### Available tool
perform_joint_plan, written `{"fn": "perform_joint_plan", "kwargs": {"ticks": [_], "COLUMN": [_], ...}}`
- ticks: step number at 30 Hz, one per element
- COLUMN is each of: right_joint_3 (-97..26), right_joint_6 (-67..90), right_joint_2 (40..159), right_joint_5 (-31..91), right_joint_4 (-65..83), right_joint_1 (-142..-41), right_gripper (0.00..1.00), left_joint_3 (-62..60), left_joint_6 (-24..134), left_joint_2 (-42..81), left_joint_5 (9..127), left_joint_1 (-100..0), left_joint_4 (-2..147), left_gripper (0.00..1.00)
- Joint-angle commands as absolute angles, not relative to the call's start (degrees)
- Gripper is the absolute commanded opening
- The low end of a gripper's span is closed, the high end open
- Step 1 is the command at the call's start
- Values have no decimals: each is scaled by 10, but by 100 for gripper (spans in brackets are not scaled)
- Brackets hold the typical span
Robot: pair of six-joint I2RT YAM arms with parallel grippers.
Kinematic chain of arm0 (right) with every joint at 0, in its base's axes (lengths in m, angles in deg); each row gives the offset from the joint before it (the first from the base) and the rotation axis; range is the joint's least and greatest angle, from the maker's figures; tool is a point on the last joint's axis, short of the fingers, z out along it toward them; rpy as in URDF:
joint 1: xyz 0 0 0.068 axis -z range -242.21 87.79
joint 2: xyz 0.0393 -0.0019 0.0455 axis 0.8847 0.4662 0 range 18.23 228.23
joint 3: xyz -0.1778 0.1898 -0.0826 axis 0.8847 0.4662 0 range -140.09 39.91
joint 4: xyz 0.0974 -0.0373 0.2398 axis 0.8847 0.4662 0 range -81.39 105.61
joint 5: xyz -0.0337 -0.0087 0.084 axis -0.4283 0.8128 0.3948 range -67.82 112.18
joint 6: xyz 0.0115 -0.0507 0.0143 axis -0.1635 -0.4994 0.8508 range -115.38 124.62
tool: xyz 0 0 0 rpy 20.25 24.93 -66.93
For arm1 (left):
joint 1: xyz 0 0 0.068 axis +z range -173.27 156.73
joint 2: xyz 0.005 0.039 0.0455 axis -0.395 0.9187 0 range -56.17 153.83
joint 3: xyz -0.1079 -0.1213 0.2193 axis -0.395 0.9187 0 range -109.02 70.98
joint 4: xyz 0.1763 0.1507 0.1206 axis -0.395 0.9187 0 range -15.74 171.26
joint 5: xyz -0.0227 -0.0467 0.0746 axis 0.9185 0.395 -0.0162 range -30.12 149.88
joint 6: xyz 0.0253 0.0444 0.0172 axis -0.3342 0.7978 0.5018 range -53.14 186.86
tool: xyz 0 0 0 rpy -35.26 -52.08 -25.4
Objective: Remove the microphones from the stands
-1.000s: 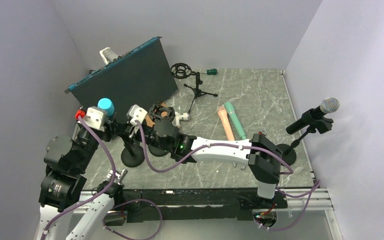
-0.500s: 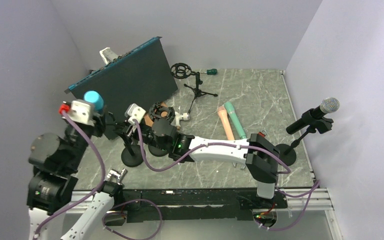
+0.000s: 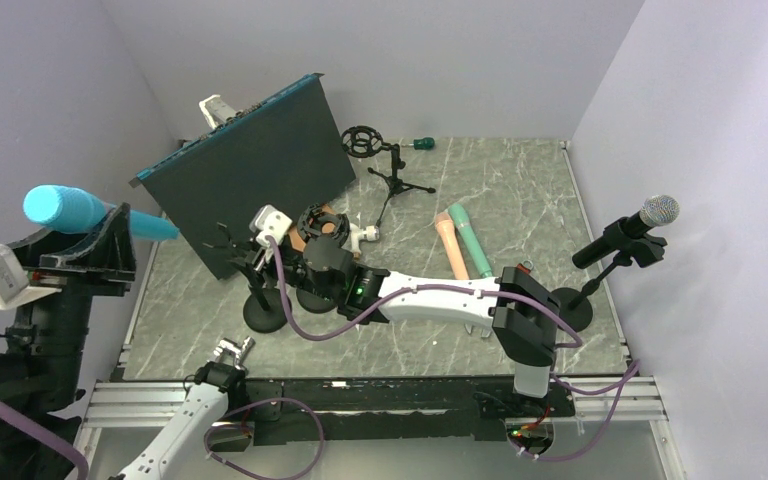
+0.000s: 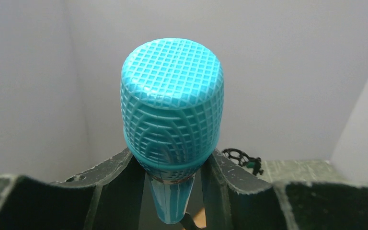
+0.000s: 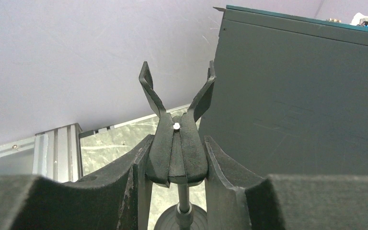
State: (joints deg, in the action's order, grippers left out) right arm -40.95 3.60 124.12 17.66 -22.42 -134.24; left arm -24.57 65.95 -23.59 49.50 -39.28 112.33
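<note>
The cyan microphone [image 3: 70, 210] is high at the far left, clear of the stand, with my left gripper [image 3: 110, 235] shut on it. In the left wrist view its grille head [image 4: 172, 110] fills the middle and its neck sits pinched in my left gripper [image 4: 172, 160]. The black stand [image 3: 265, 315] stands on the table with its clip [image 3: 228, 240] empty, prongs spread. My right gripper [image 3: 247, 258] reaches in from the right. In the right wrist view the clip's body [image 5: 176, 139] sits in my right gripper [image 5: 176, 151], both fingers against its sides.
A dark tilted panel [image 3: 250, 160] stands right behind the stand. An orange microphone [image 3: 450, 250] and a green one [image 3: 472, 240] lie mid-table. A small tripod with a ring mount [image 3: 375, 150] is at the back. A second stand with a silver-headed microphone [image 3: 625, 240] is at the right edge.
My left arm has swung up and to the left, carrying the cyan microphone out of the clip. The right gripper stays at the clip, its jaws slightly wider than before.
</note>
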Motion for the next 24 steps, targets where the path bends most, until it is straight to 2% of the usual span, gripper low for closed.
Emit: {"fn": "perform_joint_plan", "kwargs": {"ticks": [1,2,4,5,7,15,24], "right_joint_3": [-457,-474,-496,-500,-501,-440,-355], "right_joint_6": [64,67,67,70,86,102,150], "right_joint_2": [1220,1226,1233,1232,1223,1113,968], "right_joint_5": [159,157,159,157,153,181,301], "right_joint_4": [-176,-146,-115,-108,-94,-41,-6], "right_joint_1": [-1341,-1341,-1341,-1341,-1341,-1340,-1332], "right_gripper": [35,46,73,84,98,100,98], "left_joint_3": [-228,-221,-210,-207,-210,-219,-150], "left_joint_6": [602,599,592,587,581,531,434], "left_joint_2": [-228,-237,-251,-257,-263,-233,-166], "left_joint_5": [514,503,481,469,466,562,807], "left_joint_1": [-395,-395,-395,-395,-395,-395,-395], "left_joint_4": [1129,1126,1118,1116,1116,1130,1114], "left_gripper": [0,0,0,0,0,0,0]}}
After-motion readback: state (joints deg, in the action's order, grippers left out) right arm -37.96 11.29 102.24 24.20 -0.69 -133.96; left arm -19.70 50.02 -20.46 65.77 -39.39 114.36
